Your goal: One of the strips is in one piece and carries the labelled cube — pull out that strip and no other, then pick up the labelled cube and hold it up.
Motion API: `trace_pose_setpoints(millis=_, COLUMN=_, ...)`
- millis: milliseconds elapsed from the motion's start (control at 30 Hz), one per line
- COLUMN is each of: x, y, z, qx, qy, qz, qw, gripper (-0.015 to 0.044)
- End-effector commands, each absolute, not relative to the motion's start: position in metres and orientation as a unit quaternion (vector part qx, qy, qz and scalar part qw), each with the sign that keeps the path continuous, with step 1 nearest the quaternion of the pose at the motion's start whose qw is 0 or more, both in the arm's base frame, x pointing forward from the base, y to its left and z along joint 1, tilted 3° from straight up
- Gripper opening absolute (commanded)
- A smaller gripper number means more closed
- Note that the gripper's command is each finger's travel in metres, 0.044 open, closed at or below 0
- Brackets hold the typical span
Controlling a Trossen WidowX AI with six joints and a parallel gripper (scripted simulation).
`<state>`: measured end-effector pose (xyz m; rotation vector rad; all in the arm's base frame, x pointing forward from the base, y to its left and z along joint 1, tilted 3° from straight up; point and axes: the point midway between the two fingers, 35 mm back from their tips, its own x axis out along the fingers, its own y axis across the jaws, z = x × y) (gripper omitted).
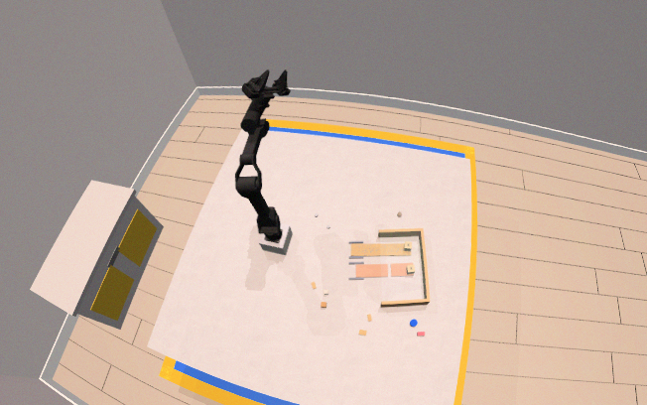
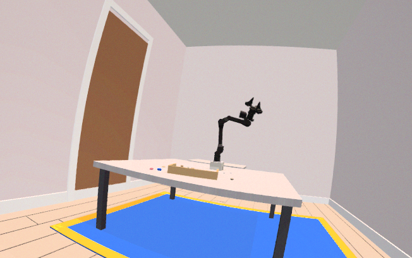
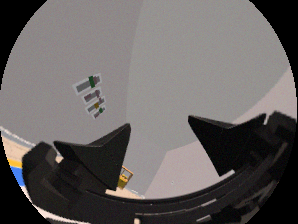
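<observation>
In the top view a tan strip [image 1: 377, 249] in one piece lies on the table with a pale cube [image 1: 408, 246] on its far end. Beside it a salmon strip [image 1: 372, 270] is in two parts with a gap between them; a second pale cube [image 1: 410, 269] sits at the far end of its shorter part. Both cubes have a small dark mark on top, too small to read. My gripper [image 1: 277, 74] [image 2: 255, 100] [image 3: 160, 123] is open and empty, raised high above the table and well away from the strips.
A low wooden wall [image 1: 425, 268] [image 2: 193, 172] stands around the strips' far ends on three sides. Short grey rails flank their near ends. A blue disc [image 1: 413, 323] [image 2: 159, 169], a red block [image 1: 421, 334] [image 2: 151, 169], a brown pebble [image 1: 399, 214] and several small blocks lie outside the wall.
</observation>
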<state>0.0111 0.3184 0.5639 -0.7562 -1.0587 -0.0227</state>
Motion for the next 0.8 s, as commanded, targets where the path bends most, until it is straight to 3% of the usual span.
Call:
trace_pose_setpoints(millis=0, x=0.013, y=0.319, z=0.564, qx=-0.353, qy=-0.493, qz=-0.01, qw=0.795, gripper=0.04)
trace_pose_setpoints(millis=400, x=0.142, y=0.328, z=0.519, qx=-0.405, qy=-0.455, qz=0.041, qw=0.792, gripper=0.04)
trace_pose_setpoints(millis=767, x=0.269, y=0.277, z=0.428, qx=-0.422, qy=-0.3, qz=0.125, qw=0.846, gripper=0.04)
